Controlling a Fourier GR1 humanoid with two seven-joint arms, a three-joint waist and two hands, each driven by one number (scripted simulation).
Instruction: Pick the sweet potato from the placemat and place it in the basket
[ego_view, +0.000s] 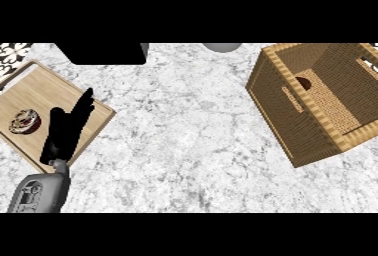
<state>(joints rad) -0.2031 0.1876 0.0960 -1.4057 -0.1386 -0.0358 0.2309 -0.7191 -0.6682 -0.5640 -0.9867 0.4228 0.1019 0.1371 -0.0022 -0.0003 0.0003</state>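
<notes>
- Left hand (68, 125): near left, fingers straight, released, over wooden board (52, 90)
- Doughnut (24, 122): on board, beside hand
- Sweet potato (303, 83): dark shape inside basket (295, 120), far right, on marble counter (184, 140)

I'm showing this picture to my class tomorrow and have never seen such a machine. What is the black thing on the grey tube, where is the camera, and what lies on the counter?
The camera sits at the robot's head and looks steeply down at a marbled counter. The grey tube at lower left is a forearm; the black shape on it is the robot's left hand, fingers straight, holding nothing. It shows over a wooden board at the left, beside a small round reddish-brown and white item on that board. At the right stands a woven basket, open at the top; a dark rounded shape shows inside, too hidden to name. The right hand is out of view.
</notes>
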